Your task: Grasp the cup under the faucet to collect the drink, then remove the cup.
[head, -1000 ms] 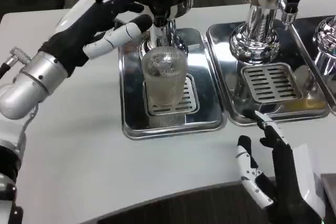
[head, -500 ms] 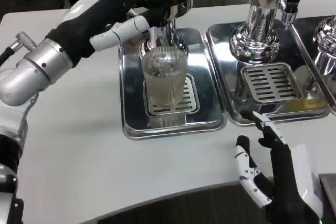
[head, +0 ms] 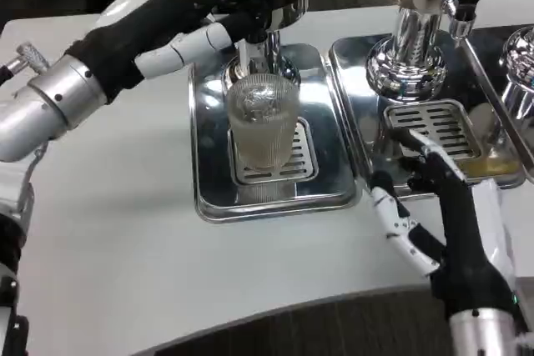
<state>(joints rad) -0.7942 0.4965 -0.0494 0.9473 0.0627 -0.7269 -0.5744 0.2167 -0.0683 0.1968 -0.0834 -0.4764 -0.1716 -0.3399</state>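
The left hand [head: 179, 18], black-palmed with a white back, was raised at the upper left of the white tabletop [head: 117, 231], at the end of its silver forearm [head: 42, 110]. Its fingers [head: 188, 46] reached rightward to the chrome faucet [head: 254, 39] of the left dispenser and appeared to touch it; whether they gripped it could not be determined. No cup was held in this hand.

The ribbed, translucent glass cup [head: 263, 121] stood upright directly beneath that faucet, on the slotted grille of the left rectangular stainless-steel drip tray [head: 204, 181]. The cup was below and just to the right of the left hand's fingers, apart from them. Its contents could not be determined.

To the right, a second chrome dispenser base [head: 409, 56] stood on a second steel drip tray [head: 355, 122] with its own slotted grille. The edge of a third dispenser [head: 519, 64] was visible at the far right. Count: one cup, three dispensers, at least two trays.

The right hand [head: 442, 214] was at the lower right, fingers apart and extended, holding nothing. Its fingertips [head: 425, 152] lay over the front edge of the second tray, well apart from the cup.

No legible writing or brand marking was visible.
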